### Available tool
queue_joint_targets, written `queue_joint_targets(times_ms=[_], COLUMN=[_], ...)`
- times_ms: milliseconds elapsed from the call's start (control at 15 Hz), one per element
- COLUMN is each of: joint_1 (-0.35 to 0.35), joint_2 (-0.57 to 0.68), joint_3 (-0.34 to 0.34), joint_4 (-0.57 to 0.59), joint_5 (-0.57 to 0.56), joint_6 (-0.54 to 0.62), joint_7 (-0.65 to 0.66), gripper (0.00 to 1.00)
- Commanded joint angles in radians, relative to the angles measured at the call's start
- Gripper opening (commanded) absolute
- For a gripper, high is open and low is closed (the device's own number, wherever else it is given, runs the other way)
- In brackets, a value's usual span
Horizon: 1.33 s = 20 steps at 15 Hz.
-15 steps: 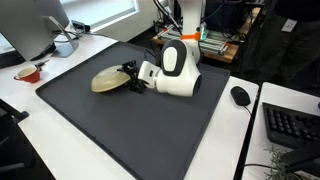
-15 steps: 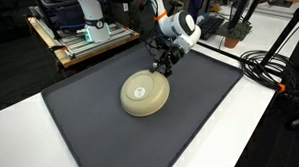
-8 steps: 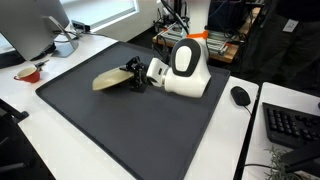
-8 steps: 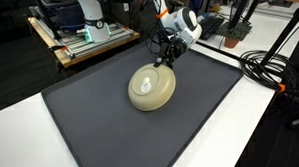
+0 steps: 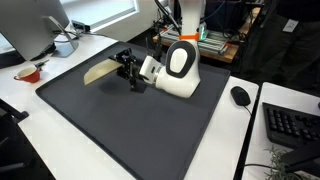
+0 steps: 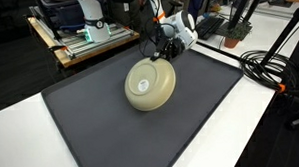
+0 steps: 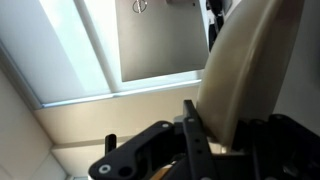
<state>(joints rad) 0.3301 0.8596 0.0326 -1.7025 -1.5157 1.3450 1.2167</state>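
From where I stand, in an exterior view, the bowl (image 5: 100, 72) sits tilted over the far left part of the mat (image 5: 130, 135). The gripper (image 5: 126, 71) reaches in from the right and pinches the bowl's rim. A mouse (image 5: 240, 96) lies just right of the mat, and a keyboard (image 5: 292, 125) lies further right and nearer. A monitor (image 5: 30, 25) stands at the far left, with a small cup (image 5: 28, 73) in front of it. In an exterior view, cables (image 6: 274, 67) lie beyond the mat's right edge.

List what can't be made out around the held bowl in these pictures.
Bowl interior: exterior view shows only its underside.
End effector fingertips: exterior view, partly hidden behind the bowl's rim.
Bowl's outline: wrist view, blurred, cut off by the top edge.
Red cup contents: exterior view, too small.
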Motion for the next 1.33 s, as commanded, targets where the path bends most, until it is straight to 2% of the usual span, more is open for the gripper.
queue_joint_targets(times_ms=[0, 333, 533, 867, 1067, 1267], joint_1=[0.009, -0.012, -0.033, -0.107, -0.113, -0.102], joint_2=[-0.089, -0.247, -0.345, -0.495, -0.475, -0.407], joint_3=[0.017, 0.092, 0.134, 0.200, 0.183, 0.146], joint_4=[-0.086, -0.190, -0.243, -0.328, -0.302, -0.275], joint_5=[-0.107, -0.151, -0.131, -0.026, 0.045, -0.008], joint_6=[-0.068, -0.039, 0.000, 0.235, 0.244, 0.201], joint_7=[-0.142, -0.412, -0.529, -0.659, -0.597, -0.445], gripper=[0.02, 0.02, 0.02, 0.02, 0.02, 0.02])
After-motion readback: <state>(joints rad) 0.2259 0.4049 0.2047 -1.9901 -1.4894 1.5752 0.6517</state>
